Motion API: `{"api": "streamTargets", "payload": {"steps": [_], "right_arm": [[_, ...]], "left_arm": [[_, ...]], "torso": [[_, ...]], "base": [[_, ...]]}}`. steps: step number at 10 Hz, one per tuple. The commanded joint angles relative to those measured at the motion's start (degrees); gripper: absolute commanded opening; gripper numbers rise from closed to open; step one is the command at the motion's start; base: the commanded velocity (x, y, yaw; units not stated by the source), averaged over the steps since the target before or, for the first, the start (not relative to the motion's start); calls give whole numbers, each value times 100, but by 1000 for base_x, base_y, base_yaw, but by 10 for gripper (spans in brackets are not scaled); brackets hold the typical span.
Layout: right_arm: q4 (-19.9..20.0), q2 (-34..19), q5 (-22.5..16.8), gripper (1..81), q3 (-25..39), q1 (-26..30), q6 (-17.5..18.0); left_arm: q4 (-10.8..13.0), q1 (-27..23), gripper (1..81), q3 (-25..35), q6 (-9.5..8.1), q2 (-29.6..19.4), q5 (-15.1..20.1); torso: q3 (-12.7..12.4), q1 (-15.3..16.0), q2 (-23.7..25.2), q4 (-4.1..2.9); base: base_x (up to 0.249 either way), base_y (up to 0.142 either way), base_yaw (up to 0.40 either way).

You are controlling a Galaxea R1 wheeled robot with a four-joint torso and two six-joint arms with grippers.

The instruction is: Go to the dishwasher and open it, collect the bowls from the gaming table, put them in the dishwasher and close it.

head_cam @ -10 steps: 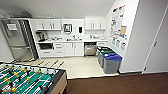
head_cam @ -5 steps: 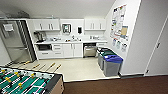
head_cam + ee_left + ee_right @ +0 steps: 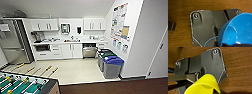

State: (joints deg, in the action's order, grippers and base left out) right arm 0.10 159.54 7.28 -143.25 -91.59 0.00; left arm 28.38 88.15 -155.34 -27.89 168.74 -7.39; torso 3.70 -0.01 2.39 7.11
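The dishwasher stands under the counter at the far side of the kitchenette, its grey steel front facing me with a dark strip above it. In the left wrist view a bright blue bowl hangs above the wooden floor, and my left gripper is shut on its rim. A yellow bowl is seen in the right wrist view, held the same way by my right gripper. The white-topped gaming table is out of view.
A green foosball table with rods fills the near left corner. Bins line the right wall just before the dishwasher. A steel fridge stands at the left. Pale floor lies open between them.
The whole head picture has shifted slightly: the camera has moved forward towards the kitchenette, so the foosball table has slid lower in view.
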Motion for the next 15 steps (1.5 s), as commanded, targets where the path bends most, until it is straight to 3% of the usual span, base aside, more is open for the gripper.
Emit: {"api": "streamTargets", "payload": {"steps": [1,15], "right_arm": [[-45,-130,-315,10,18,215,-18],[-45,-139,-280,10,35,189,-18]], "left_arm": [[27,-250,10,-14,-6,-60,212],[1,-250,10,-14,3,-60,194]], "torso": [[0,1,0,0],[0,1,0,0]], "base": [[202,-68,0],[202,0,0]]}}
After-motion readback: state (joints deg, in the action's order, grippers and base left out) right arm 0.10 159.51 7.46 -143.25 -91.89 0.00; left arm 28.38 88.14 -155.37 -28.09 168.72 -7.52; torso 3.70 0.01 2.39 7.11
